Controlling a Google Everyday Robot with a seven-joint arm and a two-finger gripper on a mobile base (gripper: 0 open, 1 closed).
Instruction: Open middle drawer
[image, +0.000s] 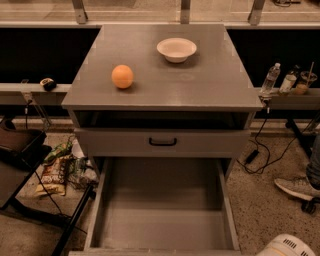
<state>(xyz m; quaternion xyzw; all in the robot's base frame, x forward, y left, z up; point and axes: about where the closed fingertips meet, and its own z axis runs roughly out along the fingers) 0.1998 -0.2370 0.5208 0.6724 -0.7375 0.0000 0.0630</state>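
The grey cabinet (165, 95) stands in the middle of the camera view. The middle drawer (162, 210) is pulled far out toward me, showing its plain deep grey tray with nothing in it. Its front and handle are cut off by the bottom edge of the view. Above it sits a closed grey drawer front (100, 142) with a small black bar handle (162, 142). The gripper is not in view. Only a white rounded robot part (287, 246) shows at the bottom right corner.
An orange (122, 76) and a white bowl (176, 49) sit on the cabinet top. Snack bags (55, 172) and a black stand lie on the floor at left. Bottles (270, 79) stand on a ledge at right, above cables and a person's shoe (296, 187).
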